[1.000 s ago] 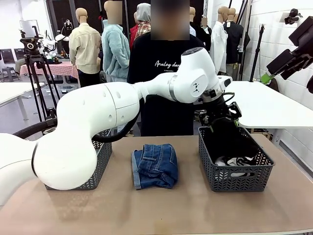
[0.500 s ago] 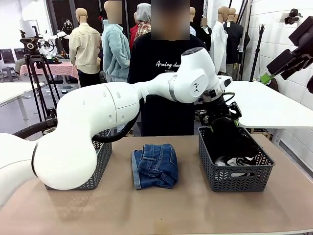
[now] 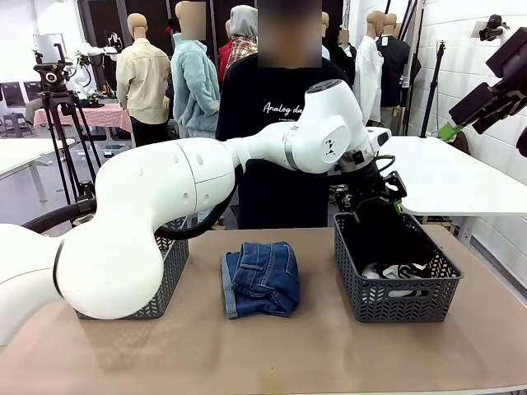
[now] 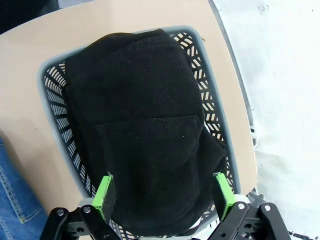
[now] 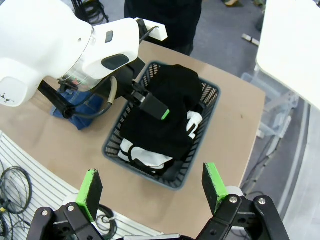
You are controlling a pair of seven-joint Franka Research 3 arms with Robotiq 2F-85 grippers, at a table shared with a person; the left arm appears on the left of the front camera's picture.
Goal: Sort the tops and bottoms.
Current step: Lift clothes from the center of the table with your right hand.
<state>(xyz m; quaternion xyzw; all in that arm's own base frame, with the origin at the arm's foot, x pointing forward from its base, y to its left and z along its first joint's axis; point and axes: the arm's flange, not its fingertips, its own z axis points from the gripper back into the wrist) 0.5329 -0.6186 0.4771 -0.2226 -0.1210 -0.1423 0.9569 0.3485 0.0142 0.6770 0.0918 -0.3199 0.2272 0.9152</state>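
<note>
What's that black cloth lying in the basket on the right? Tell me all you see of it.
The black cloth is a soft, matte garment, loosely folded and heaped over most of the grey basket. It lies on a white garment with thin black edging that peeks out beneath it. The left pincer hangs just above with its green pads wide apart, not gripping it.
</note>
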